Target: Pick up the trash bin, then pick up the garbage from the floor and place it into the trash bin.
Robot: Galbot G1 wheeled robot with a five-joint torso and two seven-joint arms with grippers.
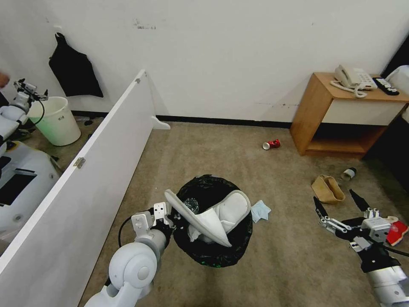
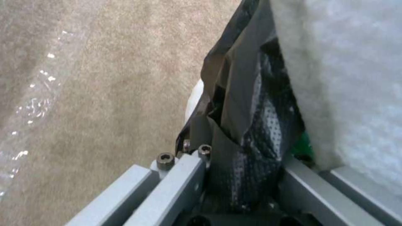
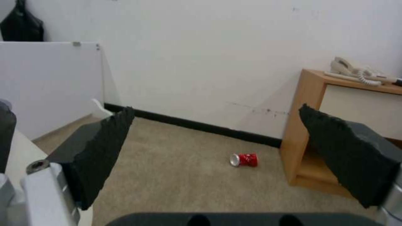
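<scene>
The trash bin (image 1: 213,251), lined with a black bag, is held up off the carpet in the middle of the head view. My left gripper (image 1: 170,219) is shut on its near-left rim. In the left wrist view the black liner (image 2: 243,110) is pinched in my left gripper (image 2: 241,175), beside a white slipper (image 2: 347,78). White slippers (image 1: 204,217) and a clear bottle (image 1: 191,204) lie inside the bin. My right gripper (image 1: 333,195) hangs open and holds nothing, just short of a brown paper bag (image 1: 327,189). A red can (image 1: 271,144) (image 3: 245,159) lies near the wall. A light-blue mask (image 1: 260,210) shows at the bin's right side.
A bottle (image 1: 348,174) lies behind the paper bag and a red packet (image 1: 397,232) sits right of my right wrist. A white partition board (image 1: 85,179) runs along the left. A wooden nightstand (image 1: 341,119) stands at the back right, an unlined bucket (image 1: 55,121) at the far left.
</scene>
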